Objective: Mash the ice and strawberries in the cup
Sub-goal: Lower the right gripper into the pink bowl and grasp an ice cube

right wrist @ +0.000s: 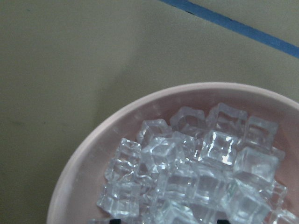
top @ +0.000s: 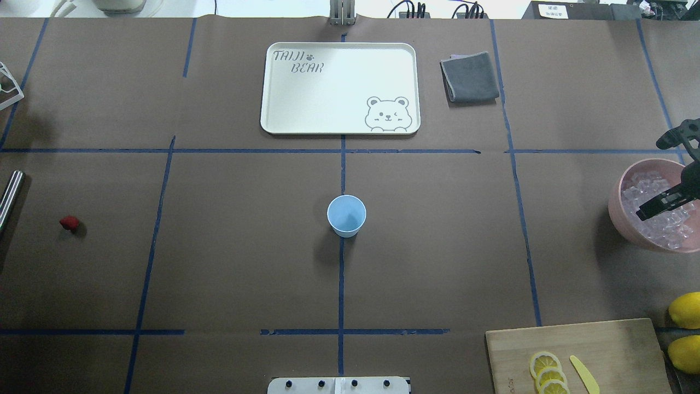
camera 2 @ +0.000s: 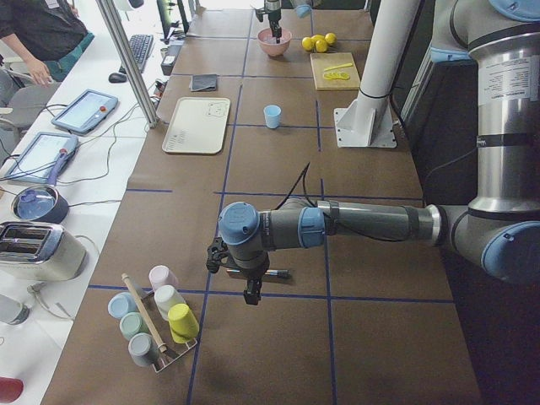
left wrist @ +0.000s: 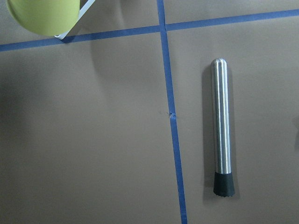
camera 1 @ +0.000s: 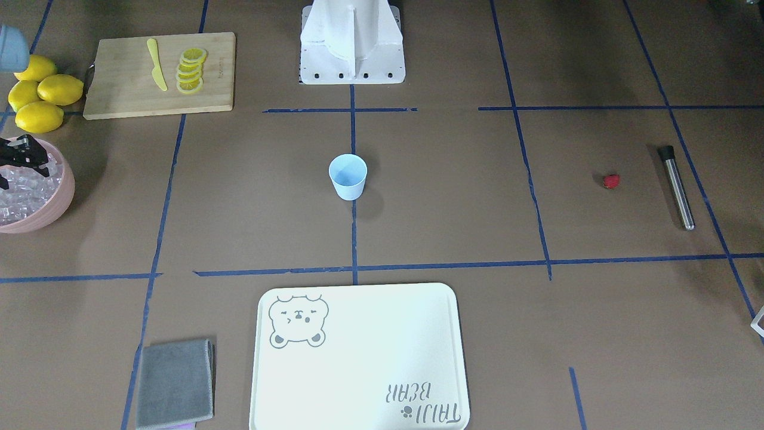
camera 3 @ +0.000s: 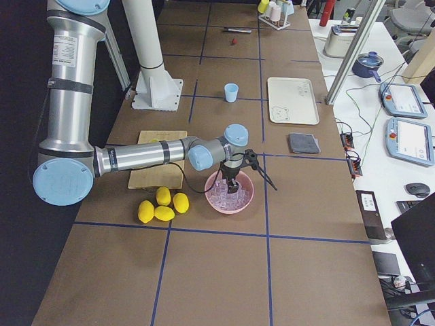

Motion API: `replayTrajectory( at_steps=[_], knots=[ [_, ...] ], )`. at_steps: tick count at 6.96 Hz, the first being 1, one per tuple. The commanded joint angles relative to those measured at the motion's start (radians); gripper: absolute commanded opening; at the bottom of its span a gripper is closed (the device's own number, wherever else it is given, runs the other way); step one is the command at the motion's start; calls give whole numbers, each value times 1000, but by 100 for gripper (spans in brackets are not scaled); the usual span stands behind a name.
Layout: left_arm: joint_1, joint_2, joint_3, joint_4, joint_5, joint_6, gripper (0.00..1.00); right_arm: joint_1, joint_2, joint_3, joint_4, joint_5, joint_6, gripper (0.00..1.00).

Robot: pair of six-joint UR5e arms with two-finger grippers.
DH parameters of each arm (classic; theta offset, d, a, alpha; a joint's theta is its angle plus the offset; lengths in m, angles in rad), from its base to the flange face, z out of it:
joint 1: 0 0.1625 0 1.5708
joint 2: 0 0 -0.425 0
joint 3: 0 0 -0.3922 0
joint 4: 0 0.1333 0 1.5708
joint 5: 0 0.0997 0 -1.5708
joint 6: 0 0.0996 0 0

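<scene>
From where I stand, the right tool (top: 656, 178) hangs over the pink bowl (top: 618, 210) at its end of the counter (top: 246, 246). Its jaws are spread wide and hold nothing, poised just above the heap of ice (right wrist: 201, 172). The light blue cup (top: 346, 215) stands upright and empty at the middle of the counter, well apart from the bowl. The lone strawberry (top: 69, 222) lies on the bare paper towards the other end, near the steel muddler (left wrist: 221, 126). The left tool (camera 2: 251, 291) hovers above that muddler, but I cannot tell whether it is spread or closed. The job at hand looks like lifting a first cube. To do it well, I would pick one cube that sits proud on top of the pile and bring the jaws down on either side of its flat faces. A firm squeeze is needed, because those glassy cubes look slippery and could squirt sideways. Then lift straight up clear of the rim, carry it over the cup and let go low inside its mouth. That light cup could tip easily if it is bumped.
</scene>
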Motion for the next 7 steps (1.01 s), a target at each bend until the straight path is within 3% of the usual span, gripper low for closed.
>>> replayTrajectory(
  at_steps=[1,3,4,5,7],
  knots=[
    [0,0,-1,0,0,0,100,-1,12,-13,1,1,1,70],
    [0,0,-1,0,0,0,100,0,7,-13,1,-1,1,49],
    [0,0,-1,-1,0,0,100,0,2,-11,1,1,-1,29],
    [0,0,-1,0,0,0,100,2,5,-11,1,1,-1,16],
    [0,0,-4,0,0,0,100,37,13,16,-1,13,1,13]
  ],
)
